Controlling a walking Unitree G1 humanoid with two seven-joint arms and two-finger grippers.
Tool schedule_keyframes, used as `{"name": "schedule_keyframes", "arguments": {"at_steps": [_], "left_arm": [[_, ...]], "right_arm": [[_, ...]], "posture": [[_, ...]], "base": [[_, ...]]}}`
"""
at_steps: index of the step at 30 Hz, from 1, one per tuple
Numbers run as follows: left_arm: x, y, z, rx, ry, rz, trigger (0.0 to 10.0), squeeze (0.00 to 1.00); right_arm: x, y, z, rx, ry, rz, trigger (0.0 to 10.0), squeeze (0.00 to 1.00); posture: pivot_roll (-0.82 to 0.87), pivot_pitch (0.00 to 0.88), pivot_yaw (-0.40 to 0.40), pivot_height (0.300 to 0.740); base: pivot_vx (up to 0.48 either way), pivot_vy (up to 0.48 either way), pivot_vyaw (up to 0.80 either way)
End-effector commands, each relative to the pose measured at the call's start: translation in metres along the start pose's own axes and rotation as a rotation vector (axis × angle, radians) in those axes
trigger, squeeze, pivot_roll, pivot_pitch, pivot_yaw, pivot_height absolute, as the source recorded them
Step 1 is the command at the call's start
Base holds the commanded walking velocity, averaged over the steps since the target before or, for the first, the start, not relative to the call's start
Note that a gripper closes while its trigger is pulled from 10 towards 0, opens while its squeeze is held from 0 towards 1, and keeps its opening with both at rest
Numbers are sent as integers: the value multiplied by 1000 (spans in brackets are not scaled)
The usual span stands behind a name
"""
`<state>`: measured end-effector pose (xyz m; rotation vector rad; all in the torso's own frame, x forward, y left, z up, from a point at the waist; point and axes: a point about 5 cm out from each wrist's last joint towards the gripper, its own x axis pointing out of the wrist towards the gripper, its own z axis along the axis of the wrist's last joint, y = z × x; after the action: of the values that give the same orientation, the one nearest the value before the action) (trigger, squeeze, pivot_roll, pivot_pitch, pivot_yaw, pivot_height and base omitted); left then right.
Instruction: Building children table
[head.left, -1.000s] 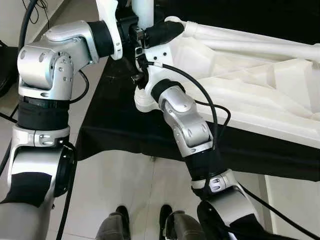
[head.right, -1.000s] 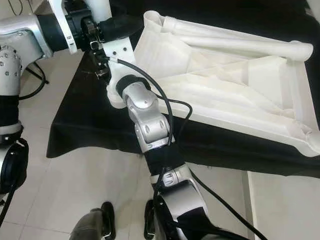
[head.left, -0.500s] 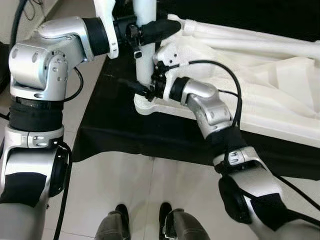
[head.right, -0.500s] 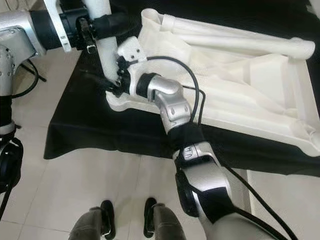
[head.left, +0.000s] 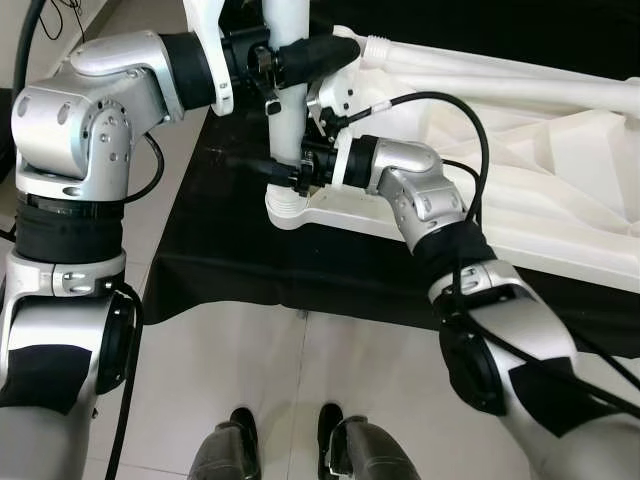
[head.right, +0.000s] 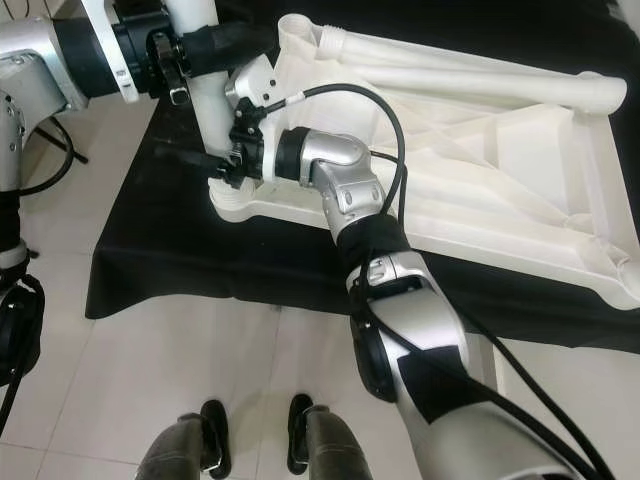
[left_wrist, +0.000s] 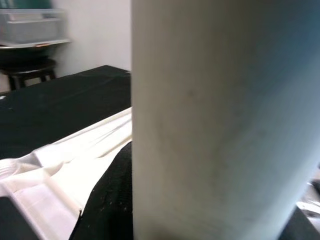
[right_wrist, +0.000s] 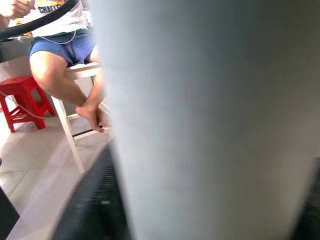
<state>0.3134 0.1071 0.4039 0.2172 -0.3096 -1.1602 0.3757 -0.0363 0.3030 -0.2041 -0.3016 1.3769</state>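
You are looking down at a white tabletop (head.right: 470, 190) lying upside down on a black cloth (head.right: 160, 240), with a white leg (head.left: 286, 100) standing upright in the socket (head.left: 292, 207) at its near-left corner.

Both of your grippers are on that leg. The left gripper (head.left: 300, 58) clamps it high up, well above the socket, its black fingers (head.left: 325, 50) wrapped across the shaft from the left. The right gripper (head.left: 268, 170) reaches in from the tabletop side and grips the leg lower down, just above the socket, with one finger (head.left: 250, 163) poking out past the leg over the cloth.

In the left wrist view the leg (left_wrist: 220, 120) stands pressed close to the camera, with the tabletop's rim (left_wrist: 55, 170) and the cloth (left_wrist: 60, 100) running off behind it. A grey bin (left_wrist: 30, 27) sits on a dark stool (left_wrist: 27, 70) against the wall beyond.

In the right wrist view the leg (right_wrist: 210, 120) looms just as near. Past it, a person (right_wrist: 65, 50) in blue shorts sits on a white chair (right_wrist: 70, 125) with a red stool (right_wrist: 22, 97) just beside them, on a tiled floor (right_wrist: 45, 180).

Below the cloth's near edge, your own two feet (head.left: 285, 435) stand on the pale tiles.
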Motion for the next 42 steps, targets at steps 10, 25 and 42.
{"name": "schedule_keyframes", "arguments": {"at_steps": [10,25,42], "left_arm": [[18,-18,-12,-4,19,-138,10000,1000],[-3,4,0,-42,-2,23,10000,0],[-49,-6,26,27,-8,155,10000,0]], "right_arm": [[22,13,0,-14,-24,123,0,0],[6,21,-77,178,188,-911,0,0],[20,22,-76,259,203,-1105,10000,1000]], "posture": [[-110,270,-59,740],[-146,275,-72,740],[-113,201,-102,740]], "base": [[0,0,0],[0,0,0],[0,0,0]]}}
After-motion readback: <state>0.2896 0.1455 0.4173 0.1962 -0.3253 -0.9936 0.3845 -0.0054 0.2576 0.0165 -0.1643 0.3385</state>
